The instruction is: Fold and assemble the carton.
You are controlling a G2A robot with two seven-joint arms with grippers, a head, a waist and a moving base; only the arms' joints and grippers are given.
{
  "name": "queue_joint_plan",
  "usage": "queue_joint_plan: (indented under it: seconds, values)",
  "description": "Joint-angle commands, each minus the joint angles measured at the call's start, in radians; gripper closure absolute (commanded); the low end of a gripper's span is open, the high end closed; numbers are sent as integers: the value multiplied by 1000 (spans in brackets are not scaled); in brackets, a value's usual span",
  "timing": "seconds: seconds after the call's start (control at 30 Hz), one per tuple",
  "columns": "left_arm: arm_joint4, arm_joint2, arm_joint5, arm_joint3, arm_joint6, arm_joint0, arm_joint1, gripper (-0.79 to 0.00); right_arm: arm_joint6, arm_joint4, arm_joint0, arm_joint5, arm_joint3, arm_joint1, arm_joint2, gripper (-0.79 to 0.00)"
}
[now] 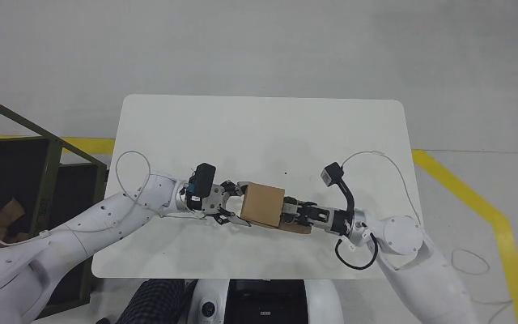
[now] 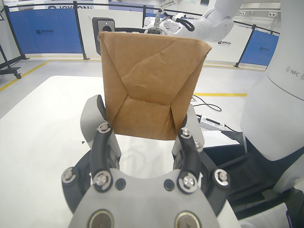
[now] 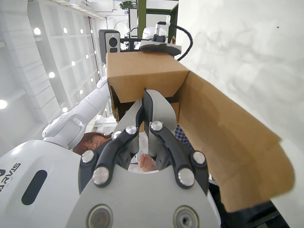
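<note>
A brown carton (image 1: 263, 205) is held between my two arms near the table's front edge. In the left wrist view its folded, closed end (image 2: 147, 91) faces the camera. My left gripper (image 1: 236, 209) clasps that end, one finger (image 2: 101, 110) on each side wall. On the opposite side the carton's end (image 3: 142, 77) is open, with one long flap (image 3: 225, 131) sticking out toward the right arm. My right gripper (image 3: 144, 96) is shut, its fingertips pressed against that open end, just under the top panel's edge. In the top view the right gripper (image 1: 291, 214) sits above the loose flap.
The white table (image 1: 259, 130) stretches bare behind the carton. A green metal frame with cardboard scraps (image 1: 32, 178) stands off the table's left side. Yellow floor tape (image 1: 453, 182) runs past the right side.
</note>
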Motion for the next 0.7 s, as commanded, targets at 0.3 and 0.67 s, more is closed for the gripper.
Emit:
queue_joint_plan:
  seconds: [0.3,0.67]
  values:
    - [0,0,0,0,0,0,0,0,-48,42,-152,-17,28,29,212,0]
    - [0,0,0,0,0,0,0,0,-22,24,-105,62,160,14,90,0]
